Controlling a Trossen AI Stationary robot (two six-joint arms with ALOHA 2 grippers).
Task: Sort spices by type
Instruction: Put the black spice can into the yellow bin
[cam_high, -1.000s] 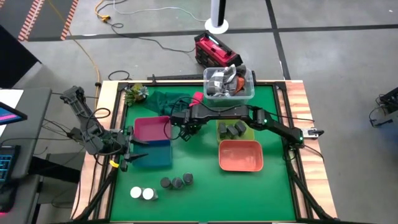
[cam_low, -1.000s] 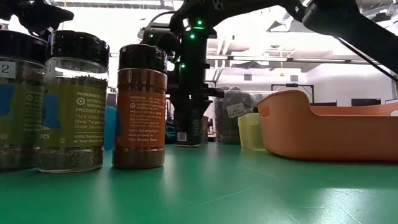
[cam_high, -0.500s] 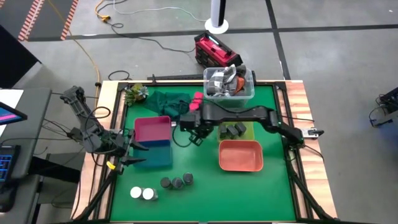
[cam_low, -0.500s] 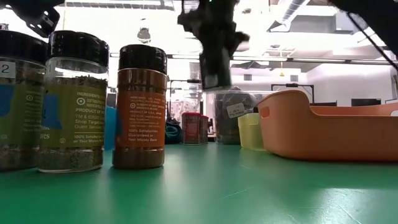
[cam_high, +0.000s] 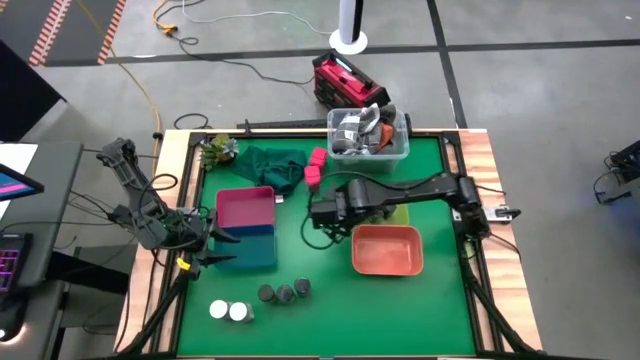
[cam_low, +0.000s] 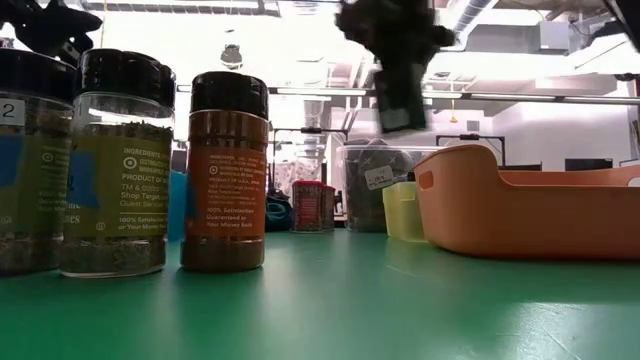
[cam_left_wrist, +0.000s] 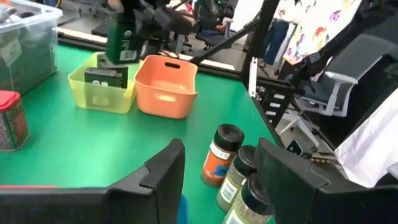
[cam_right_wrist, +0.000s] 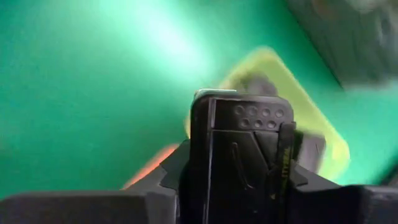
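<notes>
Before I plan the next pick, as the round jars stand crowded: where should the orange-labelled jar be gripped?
Probably by its black cap, coming straight down: the orange-labelled jar stands upright at the row's end, a green-labelled jar close beside it. Close across the row, not along it.

Green table mat (cam_high: 300, 255) with pale wood border. Trays: pink tray (cam_high: 245, 207), blue tray (cam_high: 250, 248), yellow-green tray (cam_left_wrist: 102, 93), salmon-orange tray (cam_high: 386, 249). 2 red-lidded spice containers (cam_high: 315, 165). 3 dark grey round jars (cam_high: 284, 292), 2 white-topped jars (cam_high: 228, 311). Dark grey rectangular block (cam_right_wrist: 245, 140) with dotted top, in black right gripper (cam_high: 325, 213). Orange-labelled jar (cam_low: 227, 170), black cap. Red box (cam_high: 345, 80) on grey floor.
</notes>
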